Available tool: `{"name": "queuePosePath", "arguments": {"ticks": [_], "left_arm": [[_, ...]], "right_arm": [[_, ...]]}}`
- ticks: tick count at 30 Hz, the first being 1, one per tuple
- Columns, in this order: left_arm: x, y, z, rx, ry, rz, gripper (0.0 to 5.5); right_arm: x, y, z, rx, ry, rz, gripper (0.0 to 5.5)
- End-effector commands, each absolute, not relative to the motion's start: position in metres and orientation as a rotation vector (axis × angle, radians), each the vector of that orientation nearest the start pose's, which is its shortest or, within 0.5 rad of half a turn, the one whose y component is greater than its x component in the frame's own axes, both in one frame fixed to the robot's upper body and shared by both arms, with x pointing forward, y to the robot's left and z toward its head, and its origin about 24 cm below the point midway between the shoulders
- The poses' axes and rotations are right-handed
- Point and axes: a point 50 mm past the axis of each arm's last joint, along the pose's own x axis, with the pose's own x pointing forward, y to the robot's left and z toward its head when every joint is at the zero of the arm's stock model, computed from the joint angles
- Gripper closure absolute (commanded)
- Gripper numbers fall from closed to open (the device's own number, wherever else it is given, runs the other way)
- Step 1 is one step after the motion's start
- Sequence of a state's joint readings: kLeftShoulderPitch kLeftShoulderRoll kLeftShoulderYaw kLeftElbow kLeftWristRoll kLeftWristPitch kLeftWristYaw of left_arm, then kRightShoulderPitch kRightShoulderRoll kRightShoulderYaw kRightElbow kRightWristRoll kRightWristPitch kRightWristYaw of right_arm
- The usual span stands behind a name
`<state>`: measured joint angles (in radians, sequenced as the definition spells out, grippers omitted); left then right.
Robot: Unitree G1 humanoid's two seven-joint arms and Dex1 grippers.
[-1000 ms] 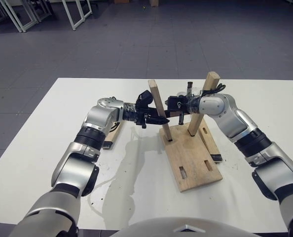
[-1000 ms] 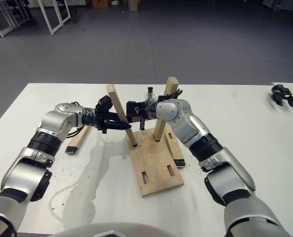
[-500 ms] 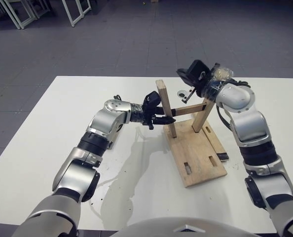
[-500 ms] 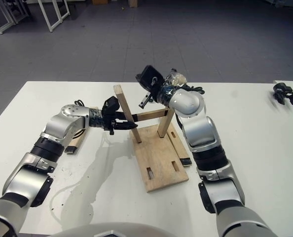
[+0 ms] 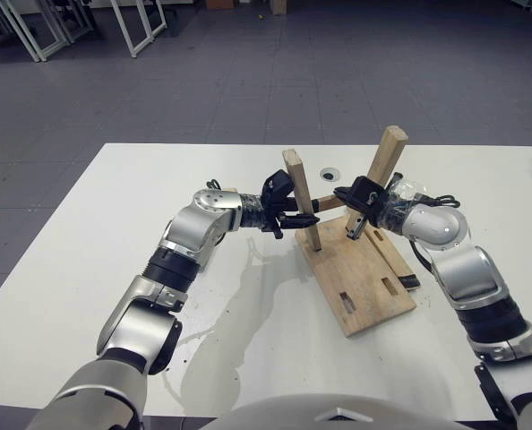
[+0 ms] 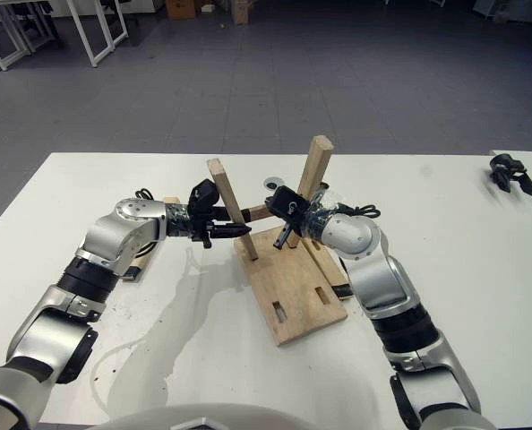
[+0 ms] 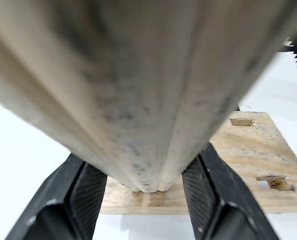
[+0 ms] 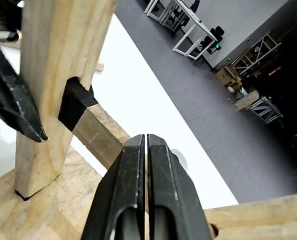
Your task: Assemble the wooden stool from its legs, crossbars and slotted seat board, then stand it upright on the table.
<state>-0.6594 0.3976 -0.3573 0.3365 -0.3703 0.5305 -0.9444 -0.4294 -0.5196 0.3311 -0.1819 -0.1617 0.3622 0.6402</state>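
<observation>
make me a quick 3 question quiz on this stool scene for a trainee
1. True or false: the seat board lies flat on the table.
2. Pick one: what is the left gripper shut on? A nothing, B the left leg, C the seat board.
3. Fill in: ___ legs stand in the seat board's slots.

Key
1. True.
2. B.
3. Two: the left leg and the right leg.
</observation>
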Motion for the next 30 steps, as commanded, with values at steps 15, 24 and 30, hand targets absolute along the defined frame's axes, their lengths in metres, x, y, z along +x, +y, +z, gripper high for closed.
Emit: {"name": "queuePosePath", "arguments": {"ticks": [15,24,30], "left_arm": [[0.326,0.131,0.078,0.047,0.606,-1.037,2.87],[0.307,0.158,0.110,0.027,0.524,-0.994,2.65],[0.266,0.179,0.089,0.065,0.590,-0.835,2.65]], "right_arm": [[0.300,-0.131,0.193,-0.495,-0.172,0.700,5.40],[0.262,-0.177,0.157,-0.393,0.099,0.799,5.40],[0.241,-0.219,0.107,-0.550,0.415,0.822,5.40]]}}
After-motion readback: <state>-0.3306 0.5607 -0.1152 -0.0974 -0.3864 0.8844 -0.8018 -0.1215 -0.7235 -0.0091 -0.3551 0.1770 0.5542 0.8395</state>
